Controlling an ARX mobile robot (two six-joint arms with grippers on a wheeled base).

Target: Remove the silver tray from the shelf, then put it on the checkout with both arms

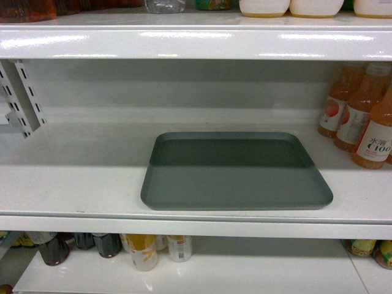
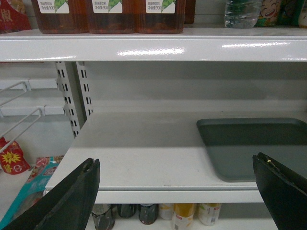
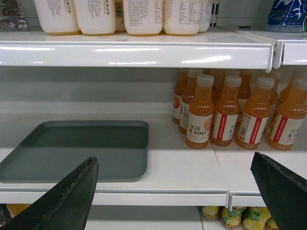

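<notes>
Head view: we see the grey-green tray (image 1: 236, 170) lying flat on the middle shelf (image 1: 73, 177), its front edge close to the shelf's front lip. Orange juice bottles (image 1: 361, 116) stand at the right end of the same board, apart from the tray. Neither gripper appears in this view.

Left wrist view: our left gripper (image 2: 177, 191) has its two black fingers spread wide apart, with nothing between them. It sits in front of the shelf lip, not touching the board. The tray (image 2: 254, 146) lies ahead and to the right, its left rim between the two fingers but nearer the right one. Brown drink jugs (image 2: 110, 14) stand on the board above.

Right wrist view: our right gripper (image 3: 175, 191) is likewise spread wide and holds nothing. The tray (image 3: 81, 146) lies ahead and to the left, its right rim between the two fingers. The juice bottles (image 3: 230, 112) stand just right of the tray, not touching it. White bottles (image 3: 120, 14) occupy the upper board.
</notes>
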